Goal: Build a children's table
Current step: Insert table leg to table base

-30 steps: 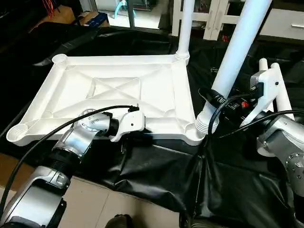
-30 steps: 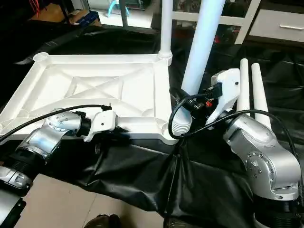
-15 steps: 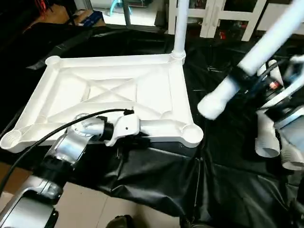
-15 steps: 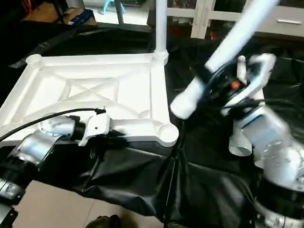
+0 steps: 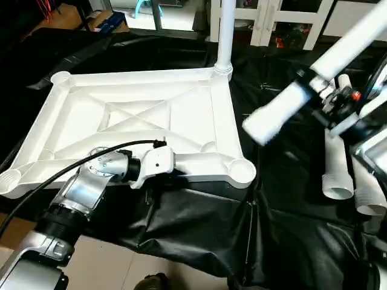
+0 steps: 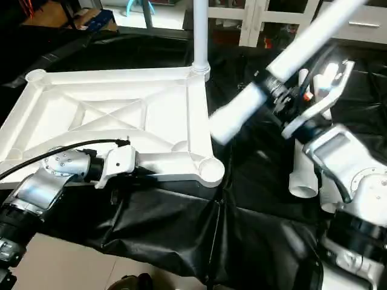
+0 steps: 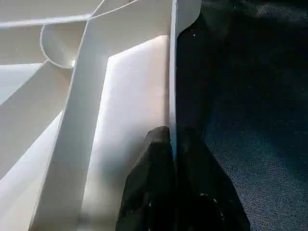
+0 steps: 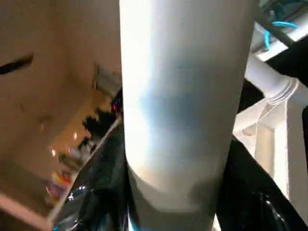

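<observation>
Lying upside down on the black-draped work table [image 5: 199, 223], the tabletop [image 5: 133, 121] shows its X-ribs, w/ one leg already upright in the far right corner socket [image 5: 222, 67]. Near right socket [image 5: 240, 170] is empty and nearest the robot. Left gripper [image 7: 174, 144] is pinched nearly closed on the near edge wall of the tabletop, one finger each side, steadying it. Right gripper [image 6: 296, 99] is clamped around a second leg [image 6: 272, 78], held tilted and off the surface, lower end above the cloth just right of the tabletop, apart from the empty socket. Risk, as judged: leg end is well off vertical and off to one side of the socket; lowering it at that angle could catch the rim, jam, or push the tabletop sideways against the left grip. The grip sits low on a long tube, so the top may swing and could knock the standing leg. Two spare legs [image 5: 344, 175] lie on the cloth under the right arm, close enough to get bumped. Left arm's cable [image 5: 78, 163] loops over the near rib, a possible snag. White furniture [image 5: 272, 21] stands behind the table, clear of the work.
</observation>
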You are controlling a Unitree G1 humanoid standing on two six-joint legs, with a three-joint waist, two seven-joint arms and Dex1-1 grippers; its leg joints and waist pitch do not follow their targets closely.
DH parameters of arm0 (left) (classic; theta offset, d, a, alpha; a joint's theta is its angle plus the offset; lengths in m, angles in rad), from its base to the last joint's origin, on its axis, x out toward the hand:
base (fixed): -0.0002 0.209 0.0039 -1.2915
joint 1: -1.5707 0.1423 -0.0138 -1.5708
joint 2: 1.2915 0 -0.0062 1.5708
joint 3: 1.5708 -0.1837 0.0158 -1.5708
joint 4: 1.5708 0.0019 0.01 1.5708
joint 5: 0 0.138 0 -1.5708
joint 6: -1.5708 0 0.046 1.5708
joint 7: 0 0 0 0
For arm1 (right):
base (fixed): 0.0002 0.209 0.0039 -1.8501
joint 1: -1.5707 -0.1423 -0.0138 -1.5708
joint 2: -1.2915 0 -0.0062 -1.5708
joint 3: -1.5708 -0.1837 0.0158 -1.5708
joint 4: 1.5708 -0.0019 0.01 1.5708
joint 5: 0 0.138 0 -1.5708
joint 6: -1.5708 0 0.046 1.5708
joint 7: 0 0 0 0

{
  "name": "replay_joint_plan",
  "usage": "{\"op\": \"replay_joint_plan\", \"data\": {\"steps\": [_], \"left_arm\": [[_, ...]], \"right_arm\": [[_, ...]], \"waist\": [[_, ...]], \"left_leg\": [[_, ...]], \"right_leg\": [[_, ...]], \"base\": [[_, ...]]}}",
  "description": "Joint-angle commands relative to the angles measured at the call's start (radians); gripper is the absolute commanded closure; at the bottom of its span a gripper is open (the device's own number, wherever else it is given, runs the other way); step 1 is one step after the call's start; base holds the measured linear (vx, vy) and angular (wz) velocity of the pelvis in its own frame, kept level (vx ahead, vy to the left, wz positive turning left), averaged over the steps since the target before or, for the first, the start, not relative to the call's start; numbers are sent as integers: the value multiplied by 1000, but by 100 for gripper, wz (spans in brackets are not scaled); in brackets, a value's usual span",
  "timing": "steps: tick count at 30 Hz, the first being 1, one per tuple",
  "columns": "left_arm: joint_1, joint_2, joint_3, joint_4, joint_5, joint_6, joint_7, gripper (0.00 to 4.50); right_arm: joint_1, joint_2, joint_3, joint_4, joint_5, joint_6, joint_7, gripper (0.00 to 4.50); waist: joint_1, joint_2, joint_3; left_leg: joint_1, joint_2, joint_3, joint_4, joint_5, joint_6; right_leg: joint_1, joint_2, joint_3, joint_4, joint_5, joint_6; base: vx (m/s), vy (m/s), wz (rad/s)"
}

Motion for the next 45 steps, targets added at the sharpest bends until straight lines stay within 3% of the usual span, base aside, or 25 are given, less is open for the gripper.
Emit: {"op": "replay_joint_plan", "data": {"steps": [1, 8, 15, 27, 29, 30, 32, 33, 34, 37, 38, 42, 45], "left_arm": [[48, -1, 6, 20, -11, 24, 34, 450], [55, -3, 6, 7, -5, 35, 43, 450], [55, -5, 5, 3, 3, 40, 47, 450], [60, -5, 2, -12, 3, 44, 44, 450], [64, -6, -1, -21, 4, 40, 44, 450], [64, -8, 0, -24, 4, 37, 47, 450], [64, -8, -1, -25, 5, 36, 47, 450], [64, -8, -1, -30, 6, 33, 50, 450], [65, -9, 0, -38, 4, 38, 49, 450], [69, -13, 1, -63, -3, 48, 49, 450], [70, -14, 0, -67, -4, 49, 49, 450], [80, -15, -4, -79, -2, 45, 48, 450], [87, -13, -8, -83, 3, 29, 47, 450]], "right_arm": [[-19, 9, -19, 24, 92, -13, -103, 270], [-30, 13, -20, 63, 188, -31, -258, 270], [-36, -5, -10, 77, 273, -62, -364, 270], [-25, -31, 27, 49, 301, -70, -400, 270], [-14, -67, 56, 35, 264, -32, -343, 270], [3, -109, 102, -27, 135, -24, -225, 270], [14, -135, 133, -61, 70, -24, -169, 270], [38, -190, 208, -127, -50, -41, -71, 270], [59, -219, 263, -175, -121, -74, 4, 270], [107, -260, 361, -249, -238, -149, 139, 270], [112, -260, 367, -256, -240, -152, 149, 270], [150, -295, 431, -299, -297, -179, 251, 270], [182, -353, 525, -313, -445, -246, 364, 270]], "waist": [[8, -27, -56], [9, -30, -59], [8, -31, -57], [10, -33, -59], [11, -34, -60], [12, -36, -61], [16, -38, -63], [19, -37, -65], [21, -39, -65], [21, -38, -59], [22, -37, -58], [22, -38, -59], [25, -36, -57]], "left_leg": [[5, -3, 1, -51, -122, 54], [1, -6, 3, -50, -107, 54], [0, -7, 3, -51, -124, 44], [-3, -8, 3, -50, -116, 43], [-4, -9, 3, -48, -108, 48], [-6, -10, 4, -47, -96, 55], [-11, -9, 2, -46, -67, 64], [-11, -9, 3, -43, -55, 73], [-14, -8, 2, -42, -50, 76], [-11, -5, 3, -44, -80, 89], [-10, -2, 2, -43, -90, 90], [-9, 1, -1, -43, -72, 106], [-9, 1, -1, -42, -77, 110]], "right_leg": [[64, -32, 29, -67, -286, -163], [68, -29, 30, -61, -231, -156], [66, -28, 29, -63, -258, -134], [69, -26, 29, -58, -221, -135], [73, -24, 29, -55, -194, -142], [74, -24, 29, -53, -172, -145], [78, -25, 28, -50, -147, -146], [78, -27, 29, -49, -132, -150], [79, -27, 27, -46, -118, -151], [74, -33, 29, -54, -169, -150], [72, -33, 29, -56, -192, -151], [74, -30, 30, -49, -134, -184], [76, -32, 31, -47, -119, -192]], "base": [[0, 0, 0], [0, 0, 0], [0, 0, 0], [0, 0, 0], [0, 0, 0], [0, 0, 0], [0, 0, 0], [0, 0, 0], [0, 0, 0], [0, 0, 0], [0, 0, 0], [0, 0, 0], [0, 0, 0]]}}
